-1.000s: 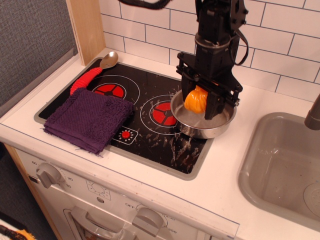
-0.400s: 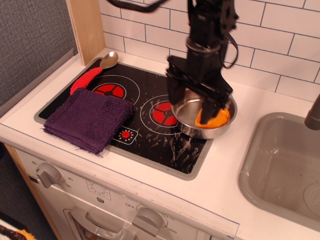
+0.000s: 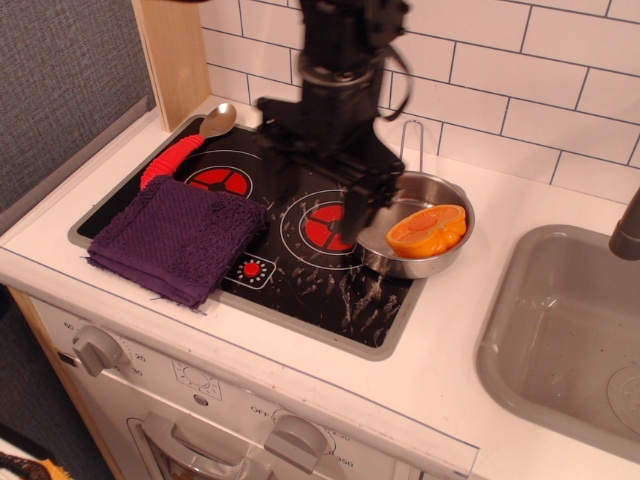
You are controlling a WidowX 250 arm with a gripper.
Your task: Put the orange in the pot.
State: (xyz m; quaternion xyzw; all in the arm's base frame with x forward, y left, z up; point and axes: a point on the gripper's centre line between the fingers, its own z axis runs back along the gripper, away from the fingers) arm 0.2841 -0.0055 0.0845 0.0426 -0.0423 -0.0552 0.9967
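The orange [image 3: 428, 229] lies in the pot [image 3: 412, 261], cut face up, towards its right side. The pot is a shiny steel pan on the stove's right edge, with its wire loop handle [image 3: 411, 146] standing up at the back. My black gripper [image 3: 318, 175] is above the stove to the left of the pot, over the right burner. It is open and empty, and its image is motion-blurred.
A purple cloth [image 3: 176, 238] lies on the stove's front left. A red-handled spoon [image 3: 187, 145] lies at the back left. A grey sink basin [image 3: 565, 335] is at the right. A tiled wall stands behind.
The gripper let go of the orange into the pot, then moved left and away from the pot. The orange now rests cut face up.
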